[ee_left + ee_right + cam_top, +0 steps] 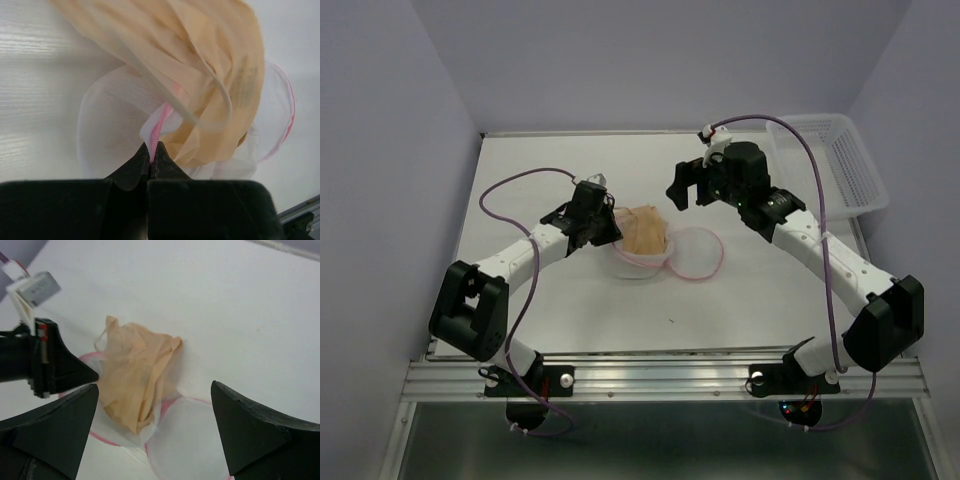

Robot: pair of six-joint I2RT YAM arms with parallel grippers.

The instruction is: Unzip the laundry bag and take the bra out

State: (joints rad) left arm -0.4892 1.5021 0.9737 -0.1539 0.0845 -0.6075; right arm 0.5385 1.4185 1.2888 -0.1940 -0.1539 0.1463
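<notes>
The laundry bag (692, 254) lies open in two joined round white mesh halves with pink trim in the middle of the table. The tan bra (646, 232) sits crumpled in the left half. My left gripper (608, 228) is shut on the bag's pink zipper edge (159, 131) at the left half's rim, with the bra (210, 65) just beyond it. My right gripper (687, 186) is open and empty, hanging above and behind the bag. In the right wrist view the bra (135, 380) and the empty half (187, 437) lie between its fingers (240, 425).
A white plastic lattice basket (830, 160) stands at the back right of the white table (560, 310). Purple cables loop over both arms. Lilac walls close in the left, right and back.
</notes>
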